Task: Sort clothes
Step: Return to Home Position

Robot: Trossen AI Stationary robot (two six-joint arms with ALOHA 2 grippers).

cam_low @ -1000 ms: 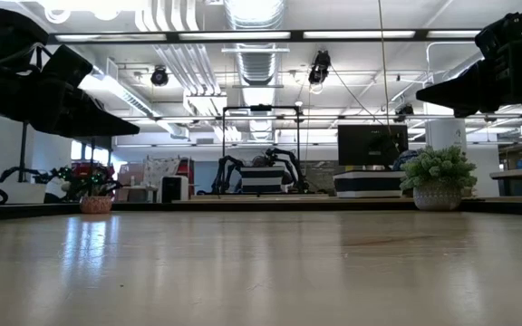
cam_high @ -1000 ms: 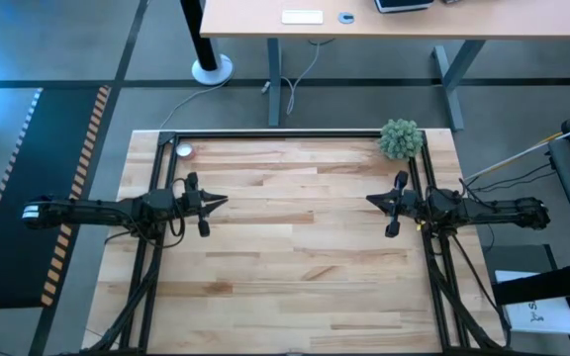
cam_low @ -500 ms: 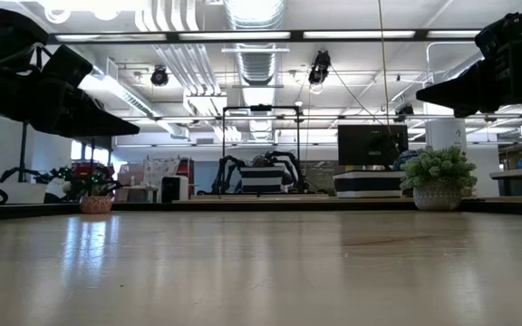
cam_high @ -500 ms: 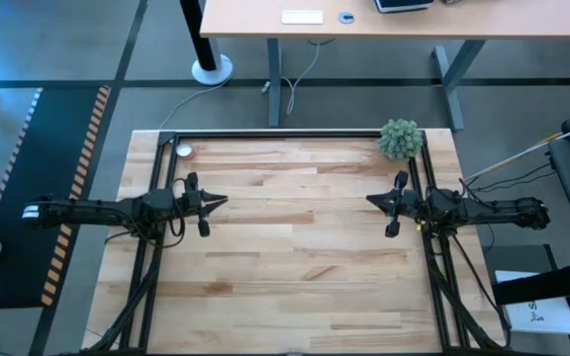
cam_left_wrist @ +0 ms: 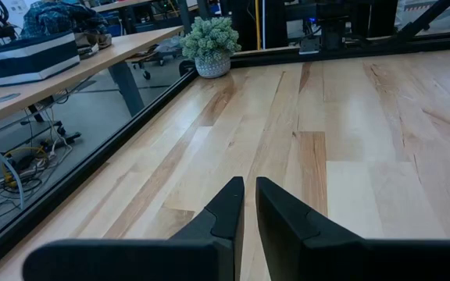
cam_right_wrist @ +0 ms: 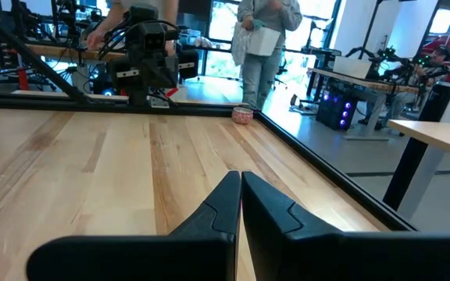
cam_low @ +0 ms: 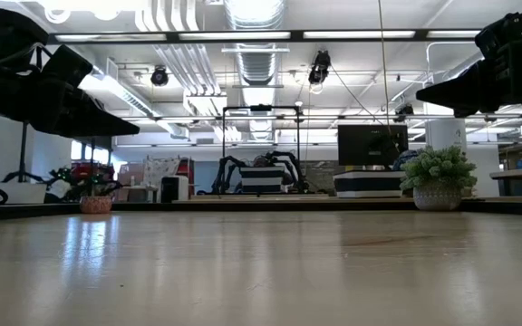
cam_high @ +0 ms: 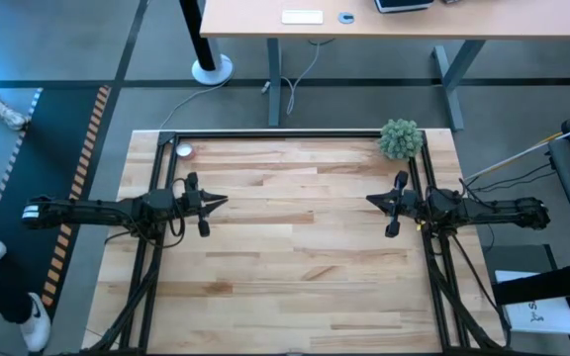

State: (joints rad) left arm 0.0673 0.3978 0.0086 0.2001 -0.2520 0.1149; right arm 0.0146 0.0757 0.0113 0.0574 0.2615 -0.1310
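Left gripper hangs above the table's left side, its fingers drawn together with only a thin slit between them, grasping nothing. Right gripper hangs above the right side, fingers clenched tight, also empty. Both point toward the centre of the wooden table, well apart. No clothes lie on the table. A small green plant stands at the far right corner; a small round object lies near the far left corner. A person stands beyond the table.
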